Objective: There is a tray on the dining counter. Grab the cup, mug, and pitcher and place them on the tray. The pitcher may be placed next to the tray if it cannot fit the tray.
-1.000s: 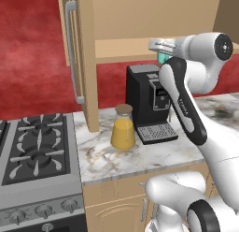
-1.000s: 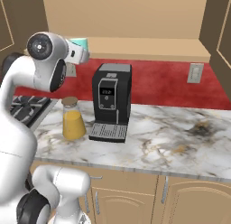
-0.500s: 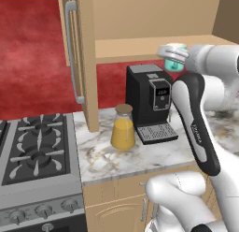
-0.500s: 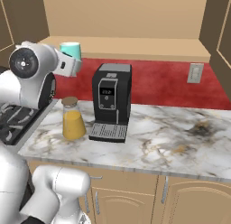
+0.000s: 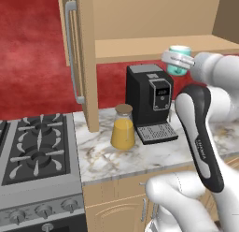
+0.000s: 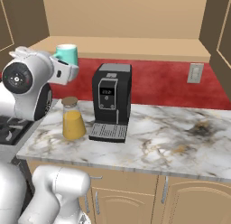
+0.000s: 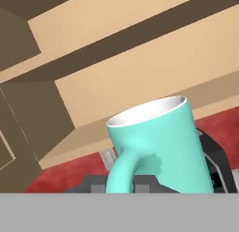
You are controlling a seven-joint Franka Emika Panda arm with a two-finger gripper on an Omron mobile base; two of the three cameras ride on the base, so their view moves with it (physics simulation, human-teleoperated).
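A marble worktop [image 6: 171, 146] over tan cabinets ran beneath a red wall and an open wooden shelf [image 5: 154, 46] in the kitchen where you were working. Nearest you, the white arm rose in front of the worktop, and its gripper [image 5: 173, 61] was pinched nearly shut on the mug [image 5: 178, 59], which it carried in the air level with the shelf edge and above the coffee machine [image 5: 150, 101]. You could see the dark fingertips at the bottom of the hand view, one on each side of the handle; the hand camera looked straight onto the teal wall of the mug [image 7: 158, 149].

The mug stood roughly upright, mouth up, its long axis close to vertical and leaning slightly in the hand view, which rolls with the hand. Its handle faced the hand camera, curving down toward the lower left of that view.

Farther back, the pitcher [image 5: 123, 128] stood upright on the worktop with its tan lid on, just beside the coffee machine on the stove [image 5: 32, 147] side, untouched.

By these pictures you were in the carrying step for the mug: lifted, not yet delivered. Your next move probably called for driving the base to the dining counter, holding the mug level on the way, then lowering it onto the tray before letting go. The pitcher remained to be fetched afterwards.
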